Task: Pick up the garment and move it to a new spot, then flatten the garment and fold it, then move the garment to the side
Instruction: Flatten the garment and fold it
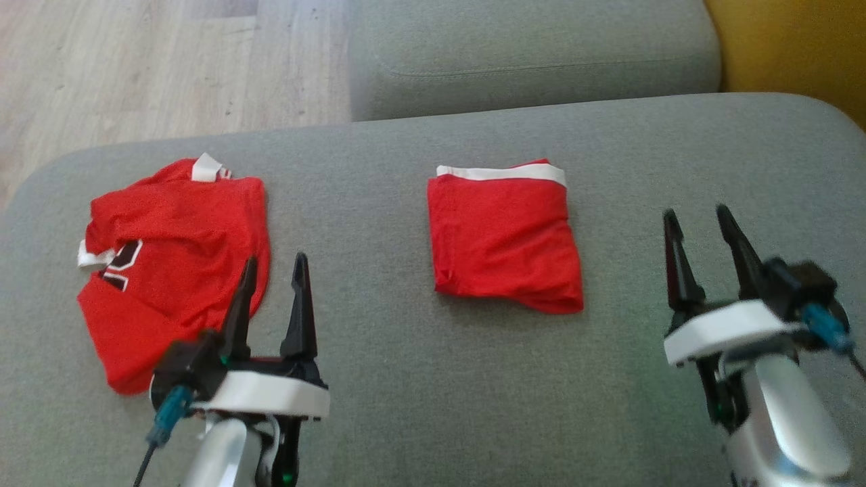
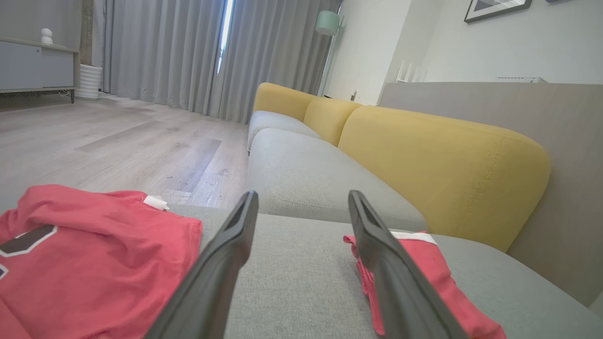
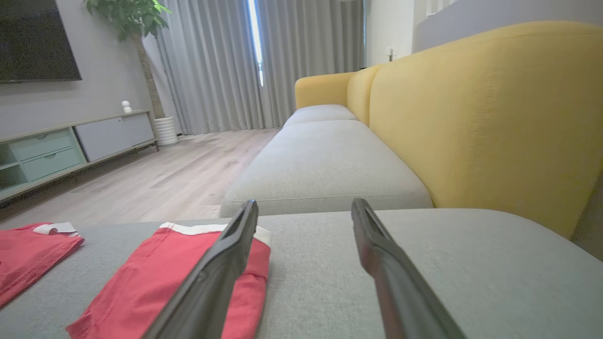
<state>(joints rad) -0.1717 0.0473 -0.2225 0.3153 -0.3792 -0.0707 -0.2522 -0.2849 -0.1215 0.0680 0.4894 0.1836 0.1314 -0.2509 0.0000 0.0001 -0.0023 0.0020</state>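
Observation:
A red garment (image 1: 504,237) with a white band lies folded into a neat square on the middle of the grey seat cushion (image 1: 433,392). It also shows as the folded garment (image 3: 160,278) left of my right fingers and the folded garment (image 2: 433,268) behind my left gripper's right finger. A second red garment, a jersey (image 1: 172,264) with a black number and white trim, lies rumpled at the left. My left gripper (image 1: 276,259) stands open beside the jersey's right edge, empty. My right gripper (image 1: 697,212) is open and empty, right of the folded garment and apart from it.
A second grey cushion (image 1: 534,54) adjoins the far edge of this one. Yellow backrests (image 2: 443,165) run along the right. Wooden floor (image 1: 155,67) lies beyond the cushion's far left edge. A low cabinet (image 3: 70,146) and a potted plant stand across the room.

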